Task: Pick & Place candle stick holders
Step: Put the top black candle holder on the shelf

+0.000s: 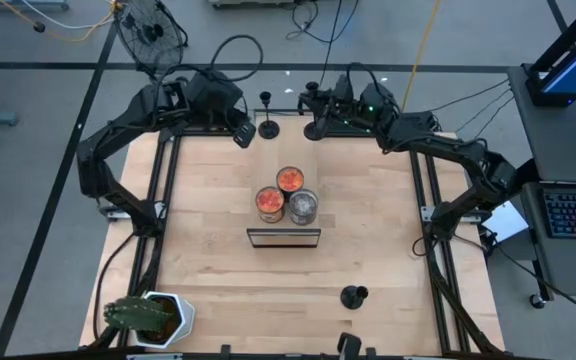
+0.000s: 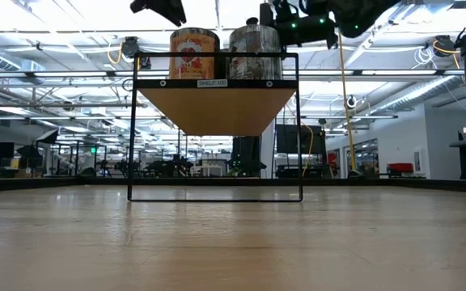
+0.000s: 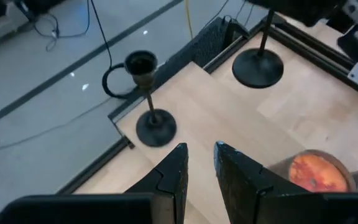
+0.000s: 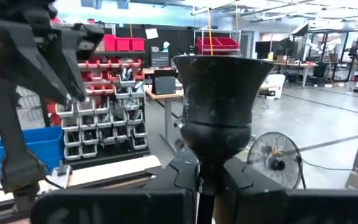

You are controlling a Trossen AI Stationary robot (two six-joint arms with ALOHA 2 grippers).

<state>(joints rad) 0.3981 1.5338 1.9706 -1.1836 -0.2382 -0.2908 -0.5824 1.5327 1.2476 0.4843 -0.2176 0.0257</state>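
Holder 1 (image 1: 267, 126) stands upright at the far end of the raised shelf, stem vertical, just beside the left claw (image 3: 199, 163), which hovers above it on the near side, part open and holding nothing. Holder 2 (image 4: 219, 112) is clamped by its stem in the shut right claw (image 1: 315, 112), upright, base near the same far end, close beside holder 1. Holder 3 (image 1: 354, 296) sits well apart at the near edge of the bench, so the left arm is nearer holder 1.

Matte-black metal candle stick holders (image 3: 151, 118) are on and above a smooth pale wood table (image 1: 368, 240).
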